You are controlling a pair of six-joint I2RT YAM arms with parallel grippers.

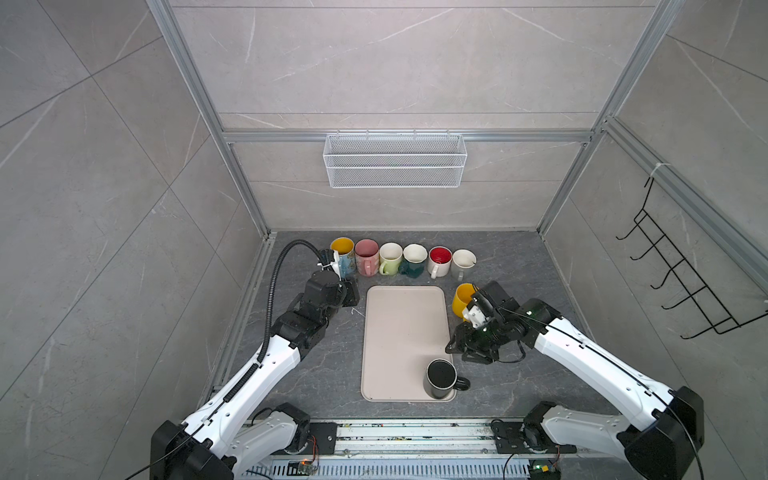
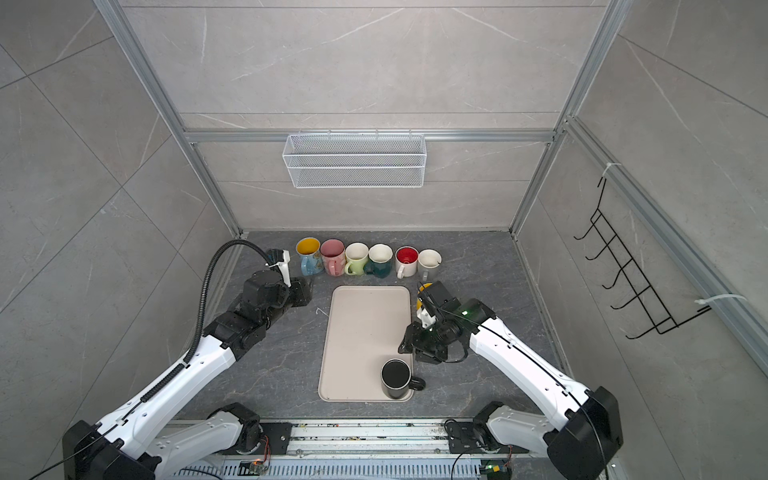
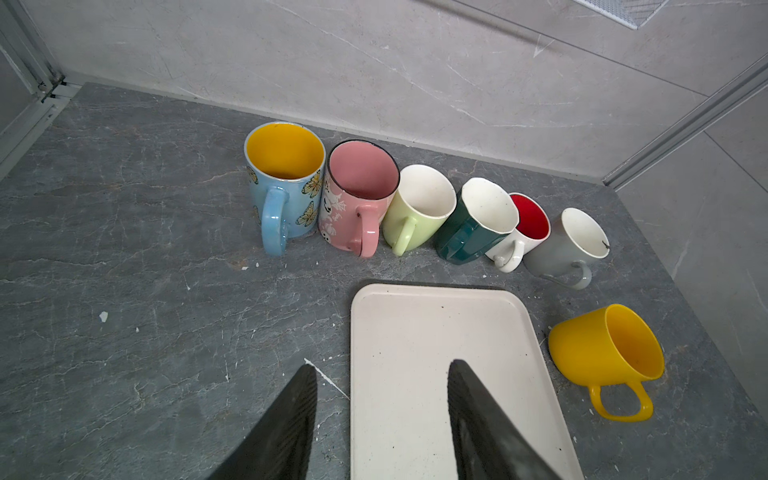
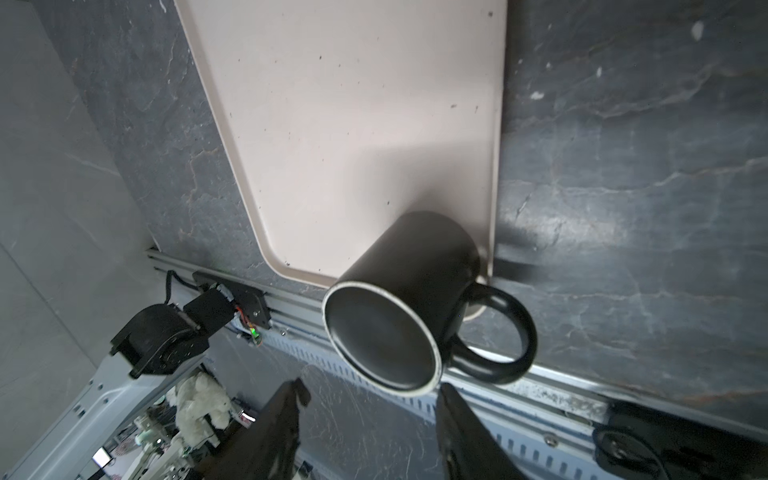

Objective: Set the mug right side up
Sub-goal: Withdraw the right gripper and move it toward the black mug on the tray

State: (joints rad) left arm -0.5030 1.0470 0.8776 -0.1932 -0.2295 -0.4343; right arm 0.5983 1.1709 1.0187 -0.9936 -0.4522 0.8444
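Standing base-up, axis vertical, black mug (image 1: 440, 380); left end effector (image 3: 382, 365), right end effector (image 4: 372, 386) parted.

The dark grey stone-patterned tabletop (image 1: 324, 374) carries a beige rectangular plastic tray (image 1: 405, 324) at its centre. From the tray, a row of six ceramic mugs (image 1: 413, 254) stands at twelve o'clock and a yellow plastic mug (image 1: 460, 301) at two o'clock.

Both arms stretch forward — left gripper (image 3: 382, 365) and right gripper (image 4: 372, 384) with jaws parted.
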